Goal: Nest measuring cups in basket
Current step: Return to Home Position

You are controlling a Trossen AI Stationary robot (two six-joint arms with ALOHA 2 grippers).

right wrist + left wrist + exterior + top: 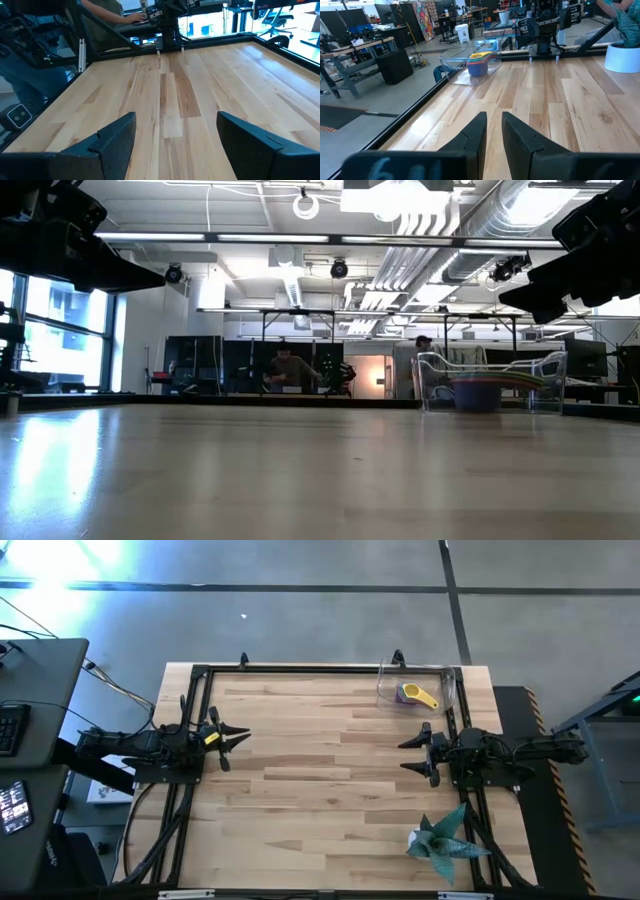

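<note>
The measuring cups [412, 693] sit nested as one stack inside the clear basket [381, 685], yellow cup on top. Its flat handle slants away from the left arm toward the basket's far end, so the stack's long axis runs roughly along the basket. Judged from this, the nesting is done, and what remains for the arms depends only on clearance from the basket. The right gripper [408, 754] is the nearer one. It hangs off the basket's long side, near but clearly apart, with its fingers spread wide and empty over bare wood, pointing past the basket, not at it. The left gripper [238, 737] is well apart from the basket, across the table [320, 790] from it. Its two fingers [475, 135] are drawn almost together with only a thin slit between them, and they hold nothing. In the left wrist view the basket lies ahead and off to one side. A retreat by either arm should therefore not touch the basket. The teal origami plant [440, 838] stands beyond the right gripper, on the side away from the basket.
</note>
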